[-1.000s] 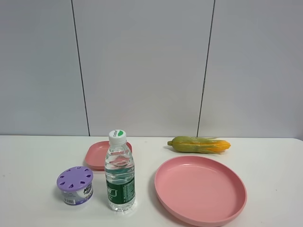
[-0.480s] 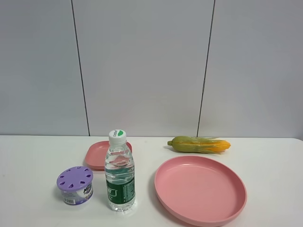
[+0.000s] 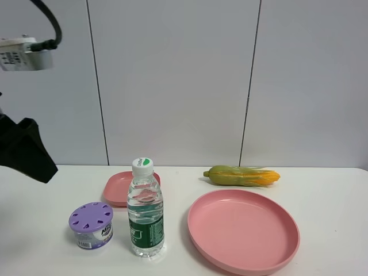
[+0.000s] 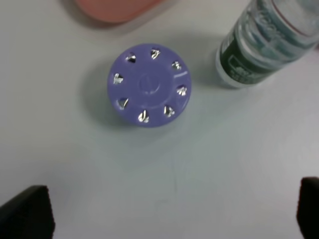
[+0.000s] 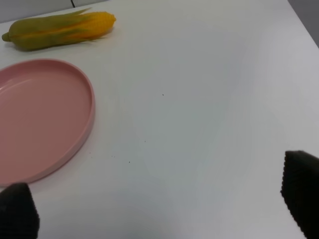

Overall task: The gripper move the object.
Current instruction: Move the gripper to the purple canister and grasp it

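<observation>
The object is a small squat can with a purple domed lid (image 3: 91, 225), standing on the white table at front left. From above it shows in the left wrist view (image 4: 149, 85), with drop-shaped holes in the lid. My left gripper (image 3: 26, 150) hangs high above the table at the left edge, with its white labelled box (image 3: 23, 59) and black cable above it. In the left wrist view the left gripper (image 4: 167, 214) is open, its dark fingertips (image 4: 26, 211) wide apart and well above the can. My right gripper (image 5: 159, 204) is open and empty over bare table.
A clear water bottle (image 3: 145, 210) with a green label stands just right of the can. A small pink plate (image 3: 118, 187) lies behind them. A large pink plate (image 3: 243, 230) sits at front right, with a corn cob (image 3: 242, 175) behind it.
My left arm has come into the exterior view at the upper left. The can, bottle, plates and corn have not moved.
</observation>
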You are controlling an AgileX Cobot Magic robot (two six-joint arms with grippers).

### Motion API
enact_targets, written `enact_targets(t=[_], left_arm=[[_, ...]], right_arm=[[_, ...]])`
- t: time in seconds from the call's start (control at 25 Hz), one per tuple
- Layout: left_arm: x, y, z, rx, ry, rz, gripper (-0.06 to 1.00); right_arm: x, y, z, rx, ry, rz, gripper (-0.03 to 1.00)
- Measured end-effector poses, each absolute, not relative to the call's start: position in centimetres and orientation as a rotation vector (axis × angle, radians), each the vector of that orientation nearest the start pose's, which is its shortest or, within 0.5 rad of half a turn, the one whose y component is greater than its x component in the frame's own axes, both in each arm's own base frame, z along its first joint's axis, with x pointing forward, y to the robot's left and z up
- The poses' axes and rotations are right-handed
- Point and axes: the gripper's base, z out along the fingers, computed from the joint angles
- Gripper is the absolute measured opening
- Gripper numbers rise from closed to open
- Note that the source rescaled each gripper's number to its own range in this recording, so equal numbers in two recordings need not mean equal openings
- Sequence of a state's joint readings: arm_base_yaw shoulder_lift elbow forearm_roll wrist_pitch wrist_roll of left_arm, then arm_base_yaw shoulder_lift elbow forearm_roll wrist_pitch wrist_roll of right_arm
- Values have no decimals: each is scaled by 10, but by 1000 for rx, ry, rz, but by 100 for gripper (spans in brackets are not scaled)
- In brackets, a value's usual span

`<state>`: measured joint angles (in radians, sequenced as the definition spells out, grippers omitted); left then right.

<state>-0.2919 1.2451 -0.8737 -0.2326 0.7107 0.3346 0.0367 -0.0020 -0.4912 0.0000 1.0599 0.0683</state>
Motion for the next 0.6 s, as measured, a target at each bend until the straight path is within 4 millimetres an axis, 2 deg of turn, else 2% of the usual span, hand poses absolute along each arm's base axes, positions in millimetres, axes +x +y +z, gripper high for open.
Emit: enact_targets(t=[0.24, 0.6], left_arm=[[262, -101, 274, 675, 2498, -245, 100], [292, -108, 235, 710, 2578, -191, 100]], right_arm=[[-4, 0, 275, 32, 2051, 65, 100], [-4, 0, 275, 32, 2051, 65, 100]])
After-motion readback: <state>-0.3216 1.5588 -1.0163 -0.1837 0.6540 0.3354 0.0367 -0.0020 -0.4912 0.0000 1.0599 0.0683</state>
